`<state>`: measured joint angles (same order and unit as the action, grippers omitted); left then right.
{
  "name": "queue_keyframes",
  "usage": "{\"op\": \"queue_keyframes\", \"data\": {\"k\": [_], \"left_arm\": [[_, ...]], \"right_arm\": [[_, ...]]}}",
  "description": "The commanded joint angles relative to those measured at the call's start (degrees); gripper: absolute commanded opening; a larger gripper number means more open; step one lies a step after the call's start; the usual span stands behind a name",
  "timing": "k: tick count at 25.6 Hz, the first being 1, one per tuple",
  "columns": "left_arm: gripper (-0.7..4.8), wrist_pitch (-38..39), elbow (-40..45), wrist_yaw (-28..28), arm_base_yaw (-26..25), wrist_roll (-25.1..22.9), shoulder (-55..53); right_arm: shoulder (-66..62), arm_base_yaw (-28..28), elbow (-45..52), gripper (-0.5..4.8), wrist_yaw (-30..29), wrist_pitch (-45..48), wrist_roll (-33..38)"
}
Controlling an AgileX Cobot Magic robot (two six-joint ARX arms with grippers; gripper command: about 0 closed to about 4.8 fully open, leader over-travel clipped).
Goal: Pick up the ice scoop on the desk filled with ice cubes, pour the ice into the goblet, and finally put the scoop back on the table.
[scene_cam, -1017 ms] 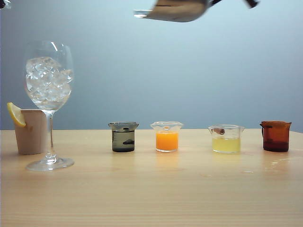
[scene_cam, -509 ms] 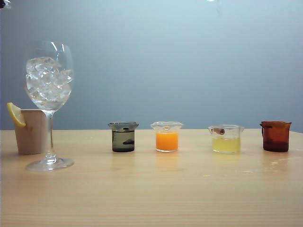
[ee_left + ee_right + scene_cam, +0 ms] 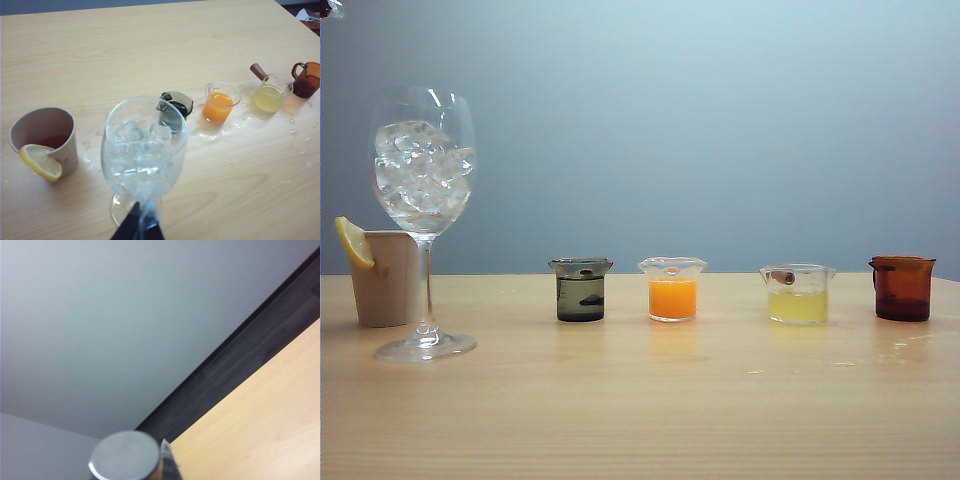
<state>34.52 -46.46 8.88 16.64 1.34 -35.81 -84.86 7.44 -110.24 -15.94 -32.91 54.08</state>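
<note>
Pale wooden table (image 3: 640, 420) with the goblet (image 3: 423, 200) already charged with ice cubes (image 3: 420, 170); pouring appears complete.
Left hand (image 3: 137, 227) hangs above the table near the goblet, seemingly clenched on nothing, though its tips are barely visible. Right hand is above the exterior view; its wrist view shows only a round metal end, probably the ice scoop (image 3: 125, 456) handle, apparently grasped. Next move, by judgement: lower the scoop onto bare table, clear of the beakers (image 3: 672, 290).

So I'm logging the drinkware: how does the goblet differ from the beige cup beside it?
The goblet is tall, clear and stemmed; the beige cup is short and opaque. The goblet holds ice cubes; the cup carries a lemon slice on its rim. Both stand upright on the table.
</note>
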Motion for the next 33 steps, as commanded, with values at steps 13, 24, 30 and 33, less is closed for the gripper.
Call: {"op": "queue_keyframes", "data": {"k": [13, 24, 30, 33], "left_arm": [[-0.04, -0.74, -0.28, 0.15, -0.02, 0.20, 0.11], [-0.04, -0.72, -0.28, 0.17, -0.02, 0.20, 0.11], [-0.04, -0.72, -0.28, 0.17, -0.02, 0.17, 0.11], [-0.04, -0.72, -0.28, 0.17, -0.02, 0.20, 0.11]], "right_arm": [[17.77, 3.41, 25.33, -0.09, 3.34, 12.39, 4.87], [30.62, 12.92, 49.46, -0.09, -3.72, 16.92, 5.64], [38.21, 13.97, 62.49, -0.09, -0.72, 17.64, 4.22], [40.09, 15.19, 66.66, -0.09, -1.33, 17.68, 1.57]]}}
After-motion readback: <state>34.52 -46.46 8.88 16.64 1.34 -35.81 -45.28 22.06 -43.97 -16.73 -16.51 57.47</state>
